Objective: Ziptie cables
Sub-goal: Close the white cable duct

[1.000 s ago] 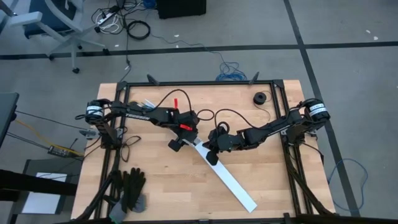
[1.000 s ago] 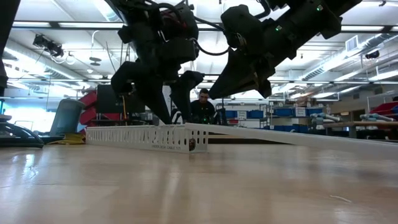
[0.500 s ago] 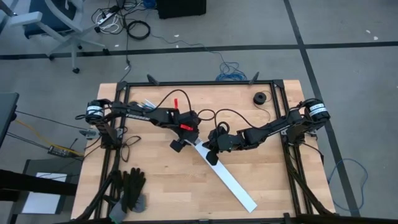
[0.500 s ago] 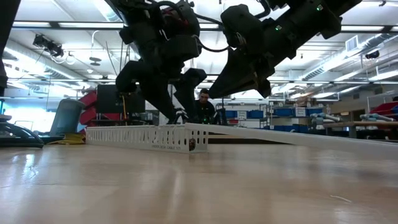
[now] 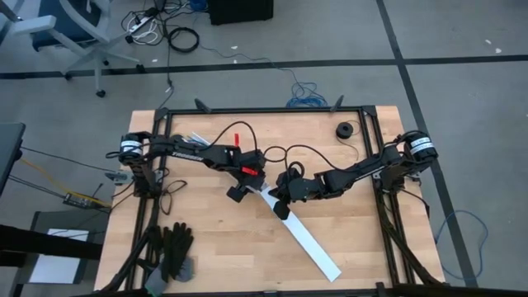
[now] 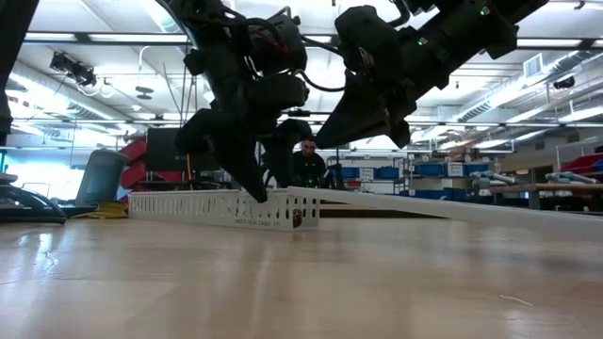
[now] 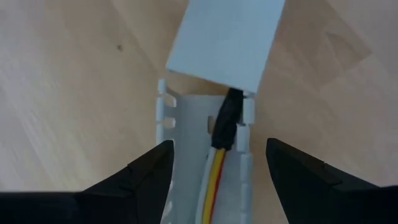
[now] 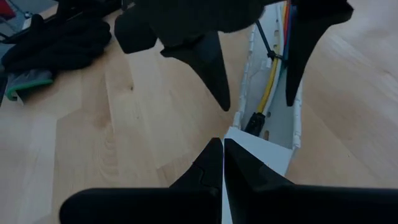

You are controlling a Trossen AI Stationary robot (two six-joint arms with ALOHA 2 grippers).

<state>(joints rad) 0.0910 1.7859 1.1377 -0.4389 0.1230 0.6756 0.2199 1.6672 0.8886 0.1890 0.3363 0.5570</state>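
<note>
Only the wrist views show the cables (image 7: 219,163): thin yellow, red and white wires ending in a small dark plug, lying inside the white slotted channel (image 7: 176,134), plug tip just under the edge of the flat white cover strip (image 7: 222,38). From the high view the channel is only a long white bar running diagonally across table centre, wires hidden.

Left gripper (image 7: 219,163) spread wide, 1 finger either side of the channel, holding nothing. Right gripper (image 8: 222,163) pinched fully closed, tips well above the cover strip end, not touching it.

Low view: both grippers hang over the channel's ribbed side wall (image 6: 221,209), and a person (image 6: 305,162) sits far behind.

Table (image 5: 214,239) is pale wood planks, black frame. Black gloves (image 5: 172,252) near the left front corner, small black roll (image 5: 344,130) at the back right. Grey floor, loose cords around.
</note>
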